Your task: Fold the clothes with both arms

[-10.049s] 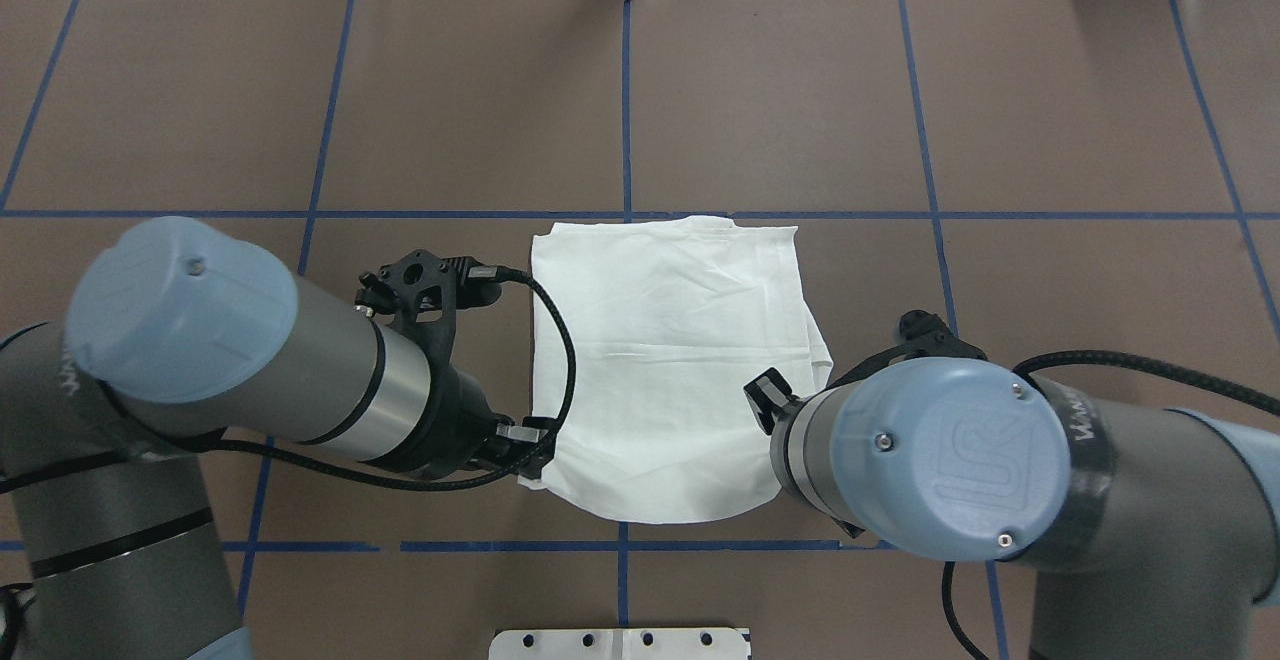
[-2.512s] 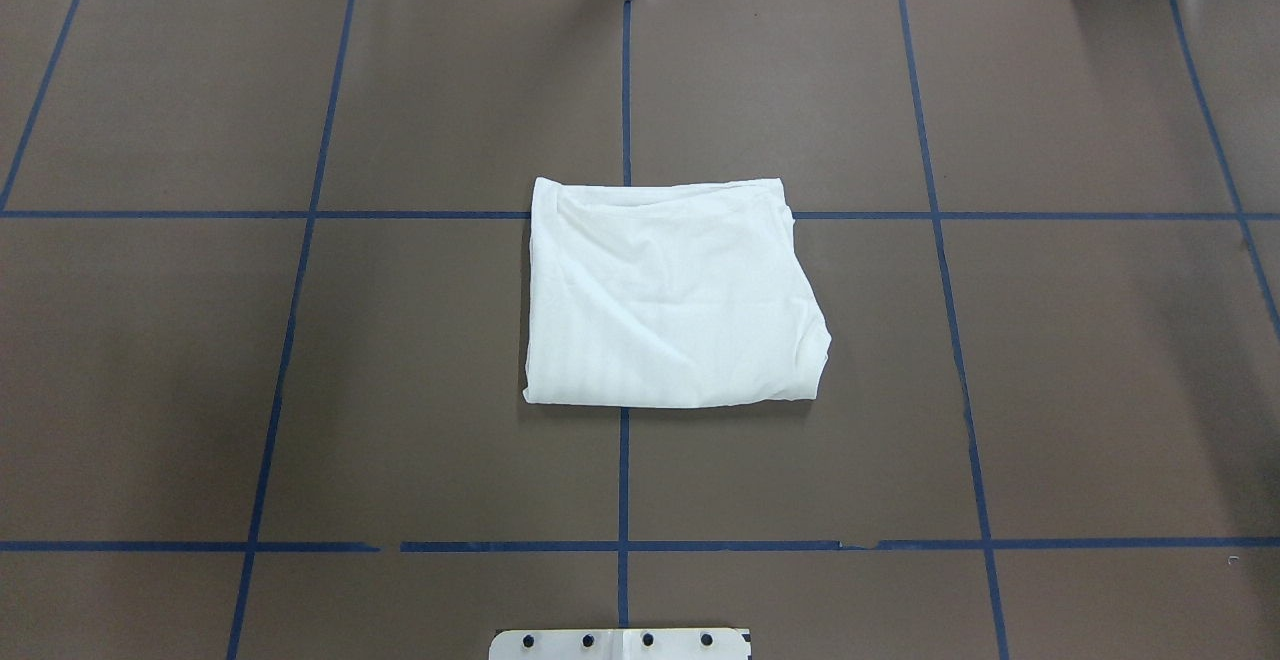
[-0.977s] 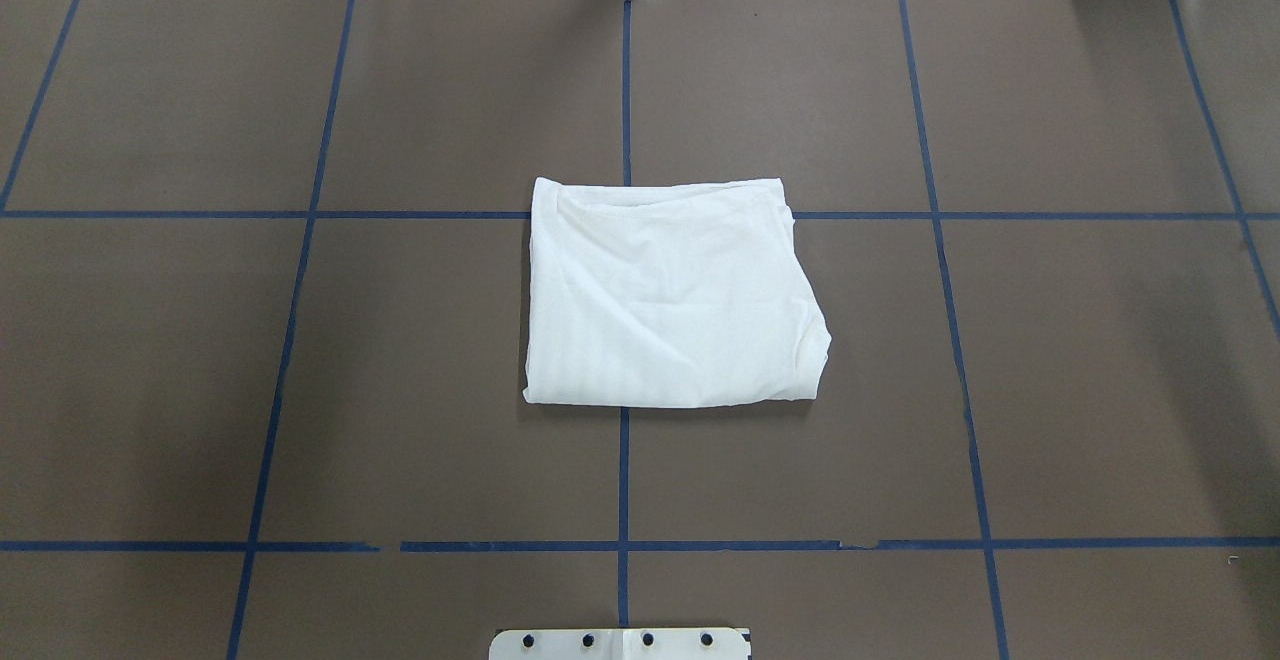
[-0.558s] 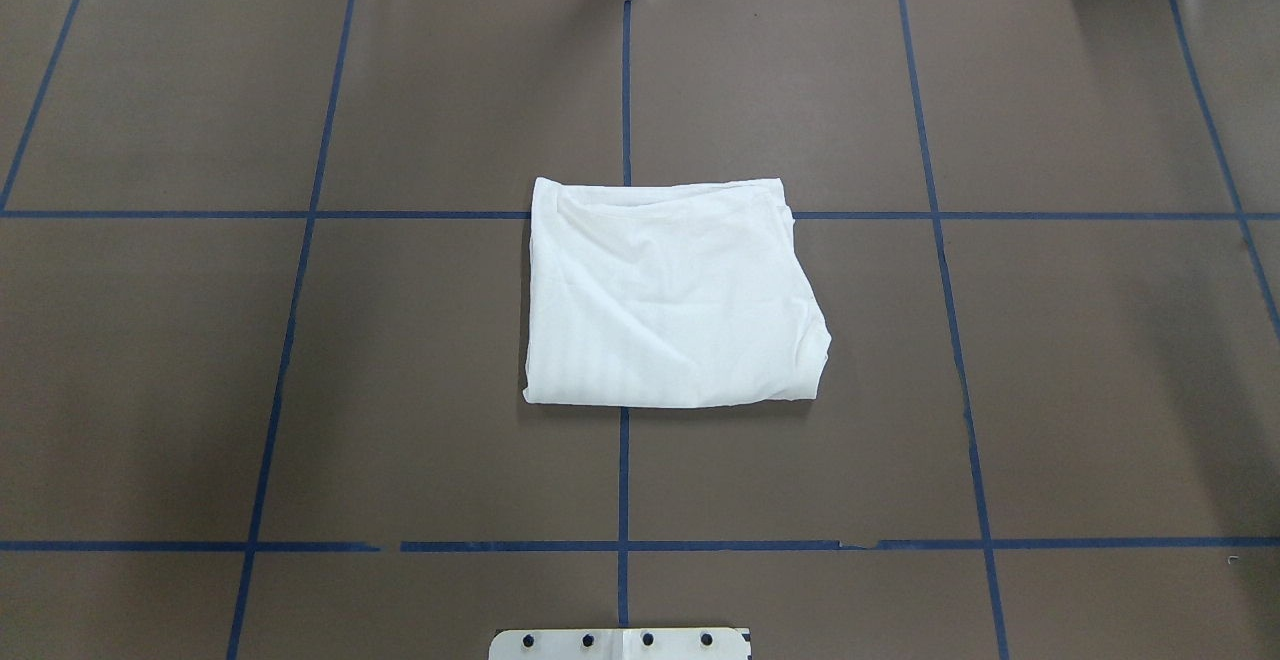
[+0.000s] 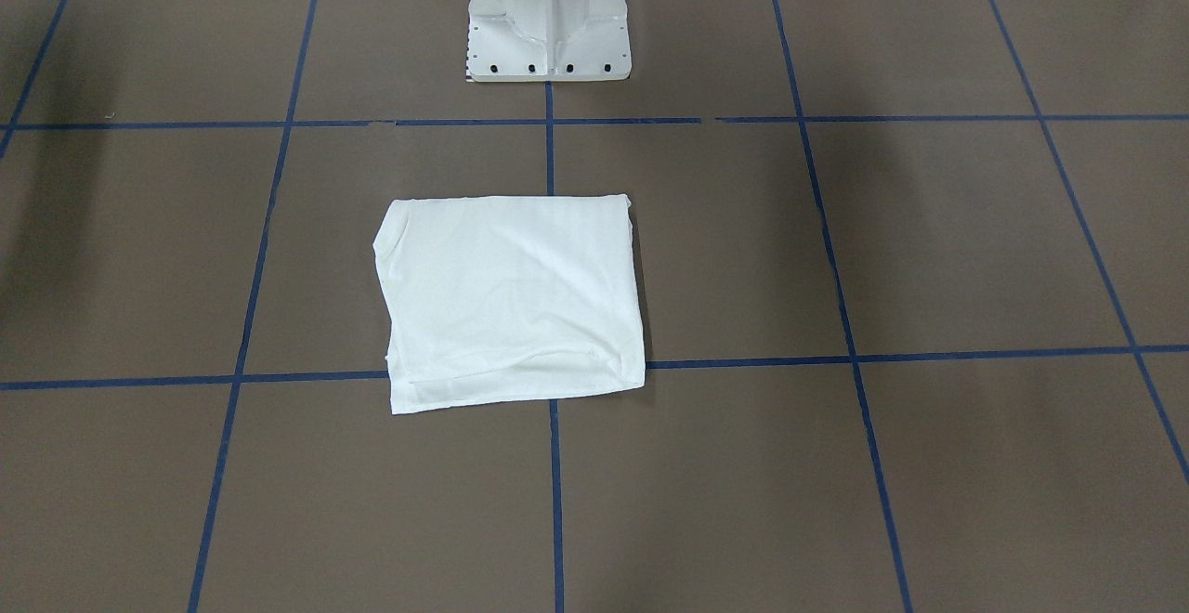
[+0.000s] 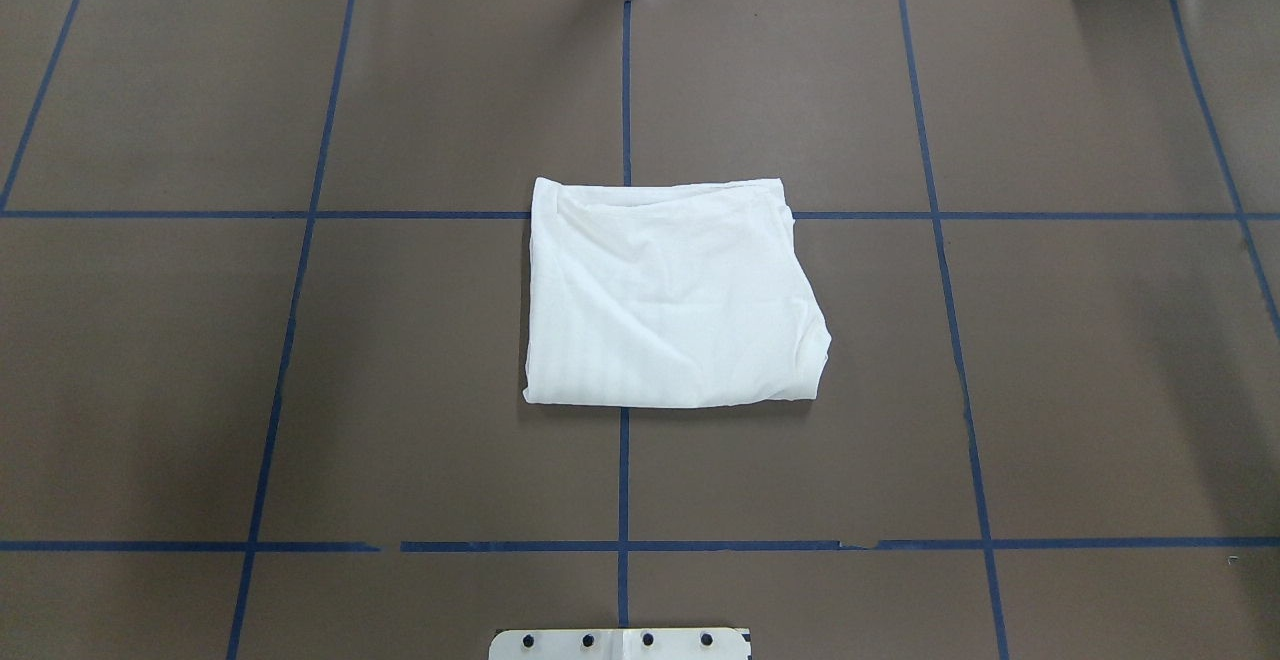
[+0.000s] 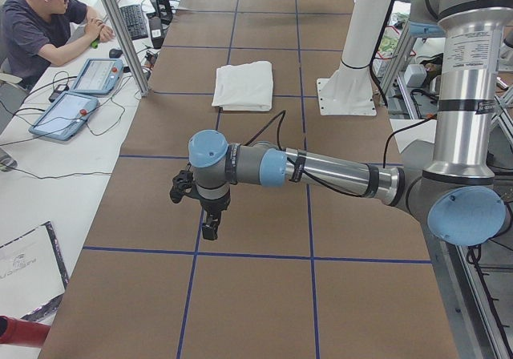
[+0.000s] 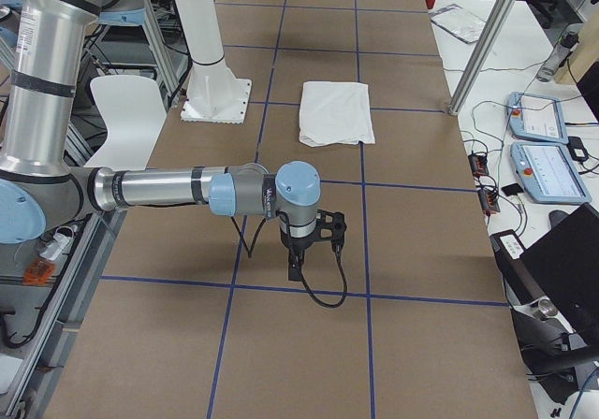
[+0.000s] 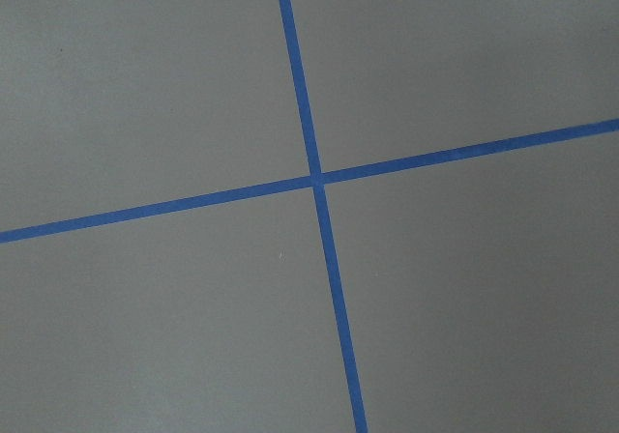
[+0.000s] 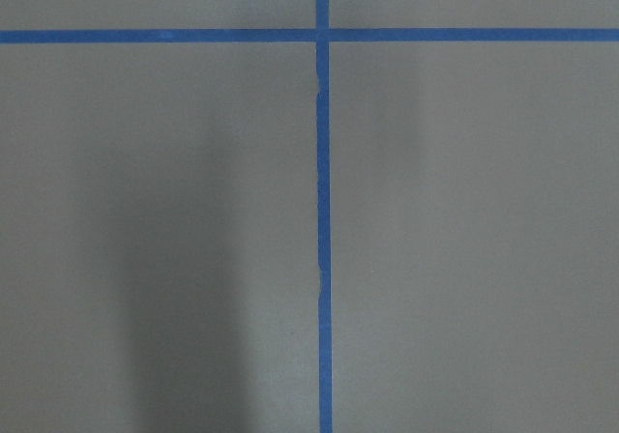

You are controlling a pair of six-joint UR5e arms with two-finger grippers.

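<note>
Brown table covering (image 6: 420, 360) gridded with blue tape (image 6: 622, 480), white pedestal base (image 5: 548, 14), a person (image 7: 44, 26) seated at a side desk (image 7: 48, 175) with two tablets (image 7: 96, 74). White T-shirt (image 6: 670, 295) folded into a rectangle, flat at mid-table over a tape crossing. Left gripper (image 7: 208, 229) and right gripper (image 8: 296, 267) hanging over bare covering near opposite table ends; cannot tell whether released or clenched.

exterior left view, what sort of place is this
Probably a robotics lab: jointed left arm, table gridded with blue tape, a person beside tablet-like control pendants.
</note>
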